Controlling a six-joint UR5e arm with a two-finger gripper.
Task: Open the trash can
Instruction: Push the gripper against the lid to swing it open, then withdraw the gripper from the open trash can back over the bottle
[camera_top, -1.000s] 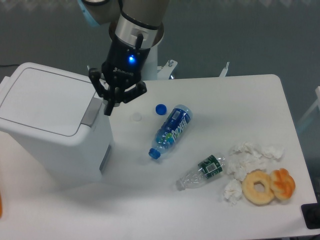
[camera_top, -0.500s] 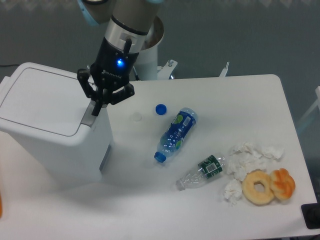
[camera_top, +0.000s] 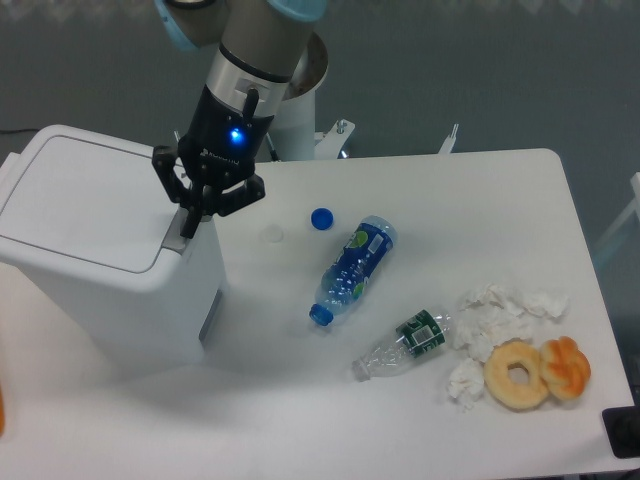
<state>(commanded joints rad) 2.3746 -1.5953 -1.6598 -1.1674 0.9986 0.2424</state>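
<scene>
The trash can (camera_top: 95, 250) is a large white boxy bin at the left of the table, its flat lid down. A grey push-button tab (camera_top: 176, 238) sits at the lid's right edge. My gripper (camera_top: 188, 224) points down with its fingers closed together, the tip right on the upper end of the tab. It holds nothing.
A blue bottle cap (camera_top: 321, 217) and a blue-labelled plastic bottle (camera_top: 352, 268) lie right of the bin. A clear crushed bottle (camera_top: 405, 343), crumpled tissues (camera_top: 495, 318), a doughnut (camera_top: 517, 375) and a pastry (camera_top: 567, 366) lie at the right front.
My gripper has moved left from beside the bin onto the grey tab, then held almost still. The blue bottle rolled a little to the right. The lid has stayed down.
</scene>
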